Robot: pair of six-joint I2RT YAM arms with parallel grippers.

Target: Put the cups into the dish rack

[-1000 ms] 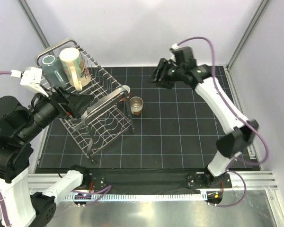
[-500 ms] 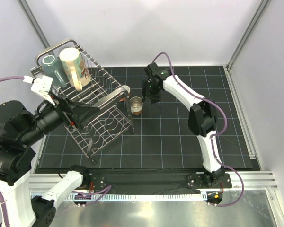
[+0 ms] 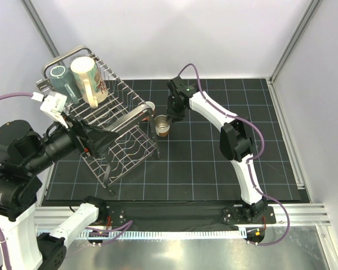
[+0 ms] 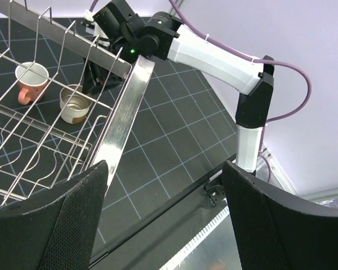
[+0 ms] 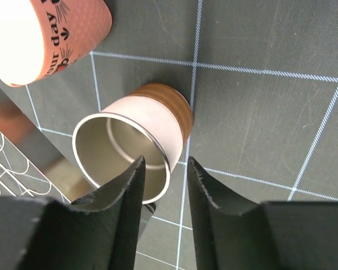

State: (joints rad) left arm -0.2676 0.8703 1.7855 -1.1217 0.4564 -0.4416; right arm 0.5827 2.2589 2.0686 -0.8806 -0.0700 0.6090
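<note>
The cup (image 5: 129,147) had its wall between my slightly spread right jaws. I judged it light, stiff, slick: pinch that rim.

The ground is a black mat (image 3: 214,163) ruled with a white grid. Plain pale walls (image 3: 158,34) (faintly lilac) enclose it, with grey metal posts (image 3: 292,39) at the corners.

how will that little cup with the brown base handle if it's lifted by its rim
The cup looks thin-walled and empty, so it is probably light. Its smooth wall may slip in the right gripper. Pinched at one side of the rim, it could tilt.
</note>
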